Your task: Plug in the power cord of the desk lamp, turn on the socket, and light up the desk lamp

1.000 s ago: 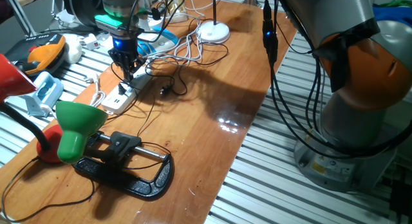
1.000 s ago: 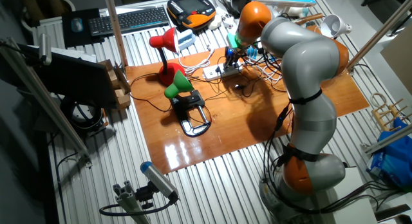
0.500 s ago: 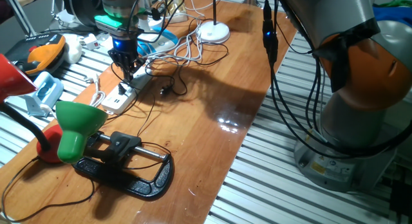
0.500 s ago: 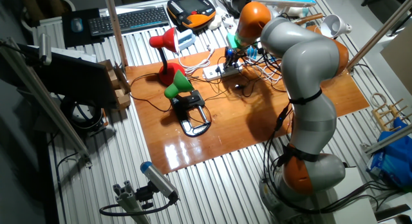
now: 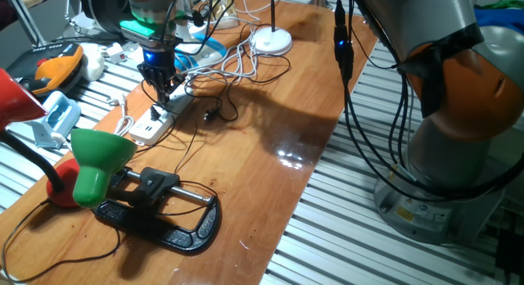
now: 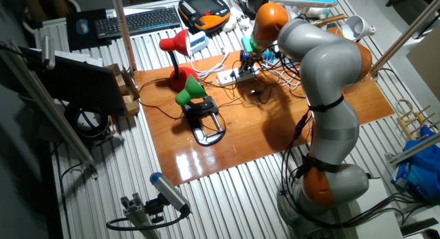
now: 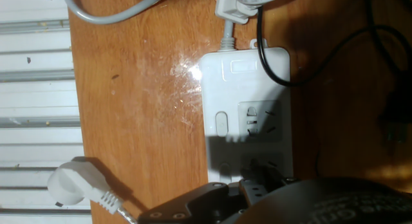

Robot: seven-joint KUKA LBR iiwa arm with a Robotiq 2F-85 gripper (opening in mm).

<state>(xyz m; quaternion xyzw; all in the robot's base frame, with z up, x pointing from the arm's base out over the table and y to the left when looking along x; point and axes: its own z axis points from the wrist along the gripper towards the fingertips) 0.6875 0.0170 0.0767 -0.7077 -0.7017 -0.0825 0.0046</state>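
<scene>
Big grey-orange arm (image 6: 323, 81) reaches across the table (image 5: 270, 113). Green desk lamp (image 5: 98, 162) stands at the near end w/ black clamp. Socket (image 7: 248, 121) lies flat, gripper (image 5: 158, 82) right over it; can't tell if clenched. Risk: prongs miss outlet, strip slides, loose cords snag.
</scene>
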